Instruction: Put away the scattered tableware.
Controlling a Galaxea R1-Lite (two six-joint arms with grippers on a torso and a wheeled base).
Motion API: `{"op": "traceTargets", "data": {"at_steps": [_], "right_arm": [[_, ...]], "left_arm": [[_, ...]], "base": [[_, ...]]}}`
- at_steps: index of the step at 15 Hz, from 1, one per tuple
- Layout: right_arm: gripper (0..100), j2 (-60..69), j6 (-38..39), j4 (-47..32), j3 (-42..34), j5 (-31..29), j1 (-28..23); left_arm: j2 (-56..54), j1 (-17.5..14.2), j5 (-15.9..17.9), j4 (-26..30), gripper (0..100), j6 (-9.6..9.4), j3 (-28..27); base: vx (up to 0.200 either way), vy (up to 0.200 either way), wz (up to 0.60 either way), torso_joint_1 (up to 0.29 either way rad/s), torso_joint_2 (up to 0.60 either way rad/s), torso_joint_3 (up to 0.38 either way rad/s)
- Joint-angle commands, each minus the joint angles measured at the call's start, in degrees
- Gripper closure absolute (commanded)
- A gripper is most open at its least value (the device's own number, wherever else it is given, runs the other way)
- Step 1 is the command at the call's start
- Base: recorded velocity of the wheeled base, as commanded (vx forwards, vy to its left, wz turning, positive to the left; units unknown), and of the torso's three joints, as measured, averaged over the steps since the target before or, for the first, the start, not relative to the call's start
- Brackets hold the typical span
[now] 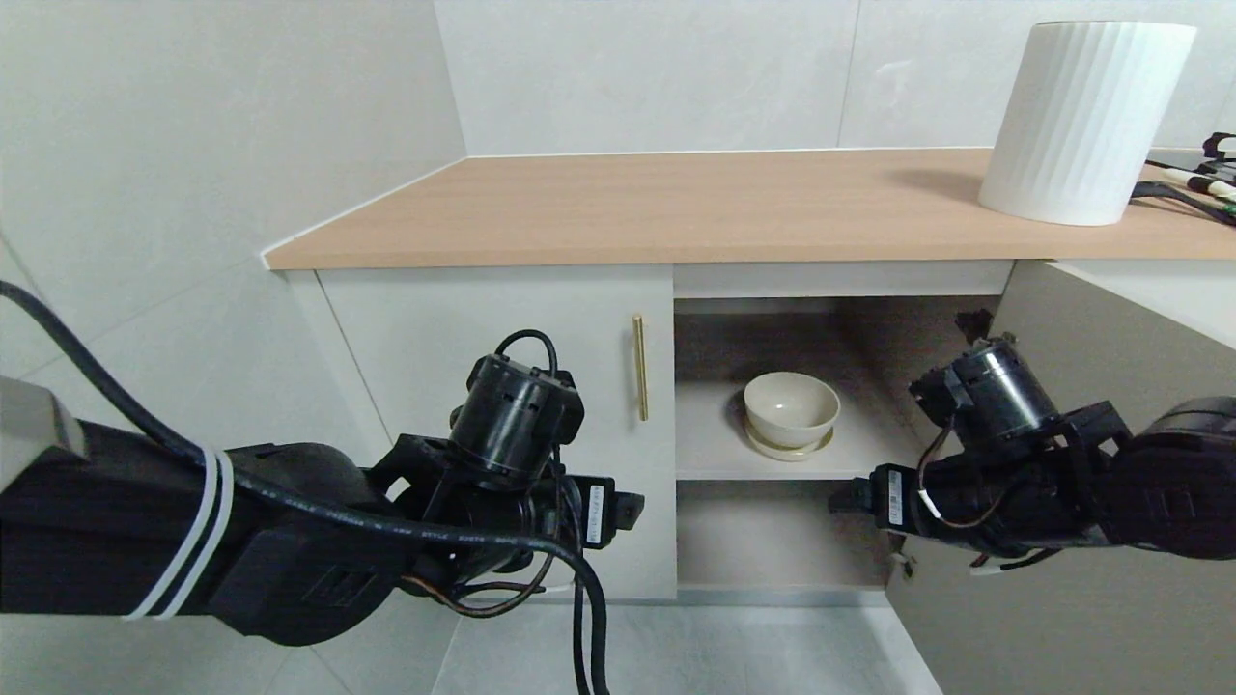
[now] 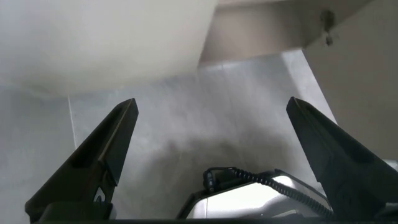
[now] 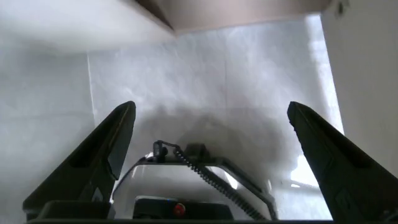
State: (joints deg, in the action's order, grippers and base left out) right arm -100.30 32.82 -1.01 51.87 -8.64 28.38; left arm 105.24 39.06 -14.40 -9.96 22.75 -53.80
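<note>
A cream bowl (image 1: pixel 791 407) sits on a small plate (image 1: pixel 787 450) on the middle shelf (image 1: pixel 710 439) of the open cabinet under the wooden countertop (image 1: pixel 676 208). My left arm (image 1: pixel 512 425) hangs in front of the closed left door (image 1: pixel 463 319), to the left of the bowl and lower. My right arm (image 1: pixel 995 454) is by the open right door (image 1: pixel 1110 338), to the right of the bowl. Both wrists point down at the floor. The left gripper (image 2: pixel 210 102) is open with nothing between its fingers. The right gripper (image 3: pixel 210 107) is open and holds nothing as well.
A tall white ribbed container (image 1: pixel 1086 121) stands on the countertop at the right, with dark utensils (image 1: pixel 1193 183) beside it. The closed door has a brass handle (image 1: pixel 639 367). A lower shelf (image 1: pixel 772 541) lies under the bowl's shelf. Grey floor tiles (image 2: pixel 205 137) lie below.
</note>
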Motion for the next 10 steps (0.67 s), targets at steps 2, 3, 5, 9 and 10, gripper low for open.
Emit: {"op": "traceTargets", "data": {"at_steps": [2,3,5,9,10], "right_arm": [[0,2.9,-0.5,0.0,-6.3,-0.1,3.9],[0,3.6,-0.5,0.0,-7.5,-0.1,4.9],[0,4.9,-0.5,0.0,-8.2,-0.1,5.2],[0,6.4,-0.3,0.0,-9.4,-0.1,6.8],[0,6.4,-0.3,0.1,-9.4,-0.1,7.3]], "left_arm": [[0.1,0.0,0.0,-0.1,0,0.02,-0.1],[0.1,0.1,0.0,-0.1,0,0.02,-0.1],[0.1,0.0,0.0,-0.1,0,0.02,-0.1],[0.2,0.0,0.0,-0.1,0,0.02,-0.2],[0.5,0.1,0.0,-0.1,0,0.02,-0.2]], "base": [[-0.2,0.0,0.0,0.002,0.0,0.0],[-0.2,0.0,0.0,0.002,0.0,0.002],[-0.2,0.0,0.0,0.0,0.0,0.005],[-0.2,0.0,0.0,0.001,0.0,0.004],[-0.2,0.0,0.0,0.002,0.01,0.007]]}}
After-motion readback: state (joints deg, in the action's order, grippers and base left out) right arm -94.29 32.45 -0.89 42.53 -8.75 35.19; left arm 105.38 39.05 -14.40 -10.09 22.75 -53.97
